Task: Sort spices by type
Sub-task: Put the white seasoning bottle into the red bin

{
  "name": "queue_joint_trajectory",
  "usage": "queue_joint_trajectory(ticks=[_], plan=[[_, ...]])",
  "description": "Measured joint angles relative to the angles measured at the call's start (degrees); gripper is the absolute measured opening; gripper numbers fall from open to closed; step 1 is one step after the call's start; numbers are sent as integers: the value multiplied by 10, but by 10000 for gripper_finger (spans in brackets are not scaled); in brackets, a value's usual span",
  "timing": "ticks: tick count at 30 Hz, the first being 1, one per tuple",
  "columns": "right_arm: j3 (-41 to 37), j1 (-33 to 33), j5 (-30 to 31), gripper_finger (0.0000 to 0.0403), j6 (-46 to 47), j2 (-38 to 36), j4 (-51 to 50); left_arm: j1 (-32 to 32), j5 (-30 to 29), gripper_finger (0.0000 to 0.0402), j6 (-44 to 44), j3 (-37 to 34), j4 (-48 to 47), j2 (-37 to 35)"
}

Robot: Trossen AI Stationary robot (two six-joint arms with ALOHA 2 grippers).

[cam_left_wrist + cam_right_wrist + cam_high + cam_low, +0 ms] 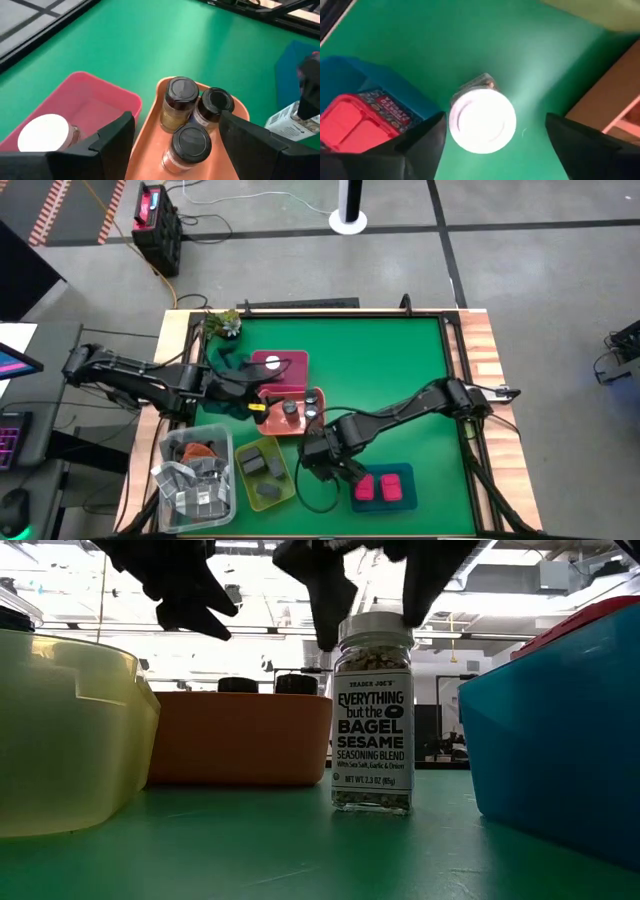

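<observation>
Right wrist view: my right gripper (492, 145) gapes over the white-capped jar (482, 120); I'd centre, descend, then close.

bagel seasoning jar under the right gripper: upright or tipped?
Upright. The bagel seasoning jar stands on its base on the green mat, white cap up, label level; the right gripper hangs open above it.
</observation>
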Motion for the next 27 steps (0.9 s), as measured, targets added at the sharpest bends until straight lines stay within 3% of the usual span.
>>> queue_joint_trajectory(ticks=[7,16,22,27], plan=[[-39,-3,0,301,-19,0,22,12,-3,277,47,0,5,0],[-41,-32,-1,224,-37,-1,44,73,-31,277,134,0,46,0],[-41,-83,-2,229,-125,-2,-16,161,-35,277,163,0,83,0],[-41,-133,-5,224,-122,-3,-7,203,-4,277,182,0,88,0]])
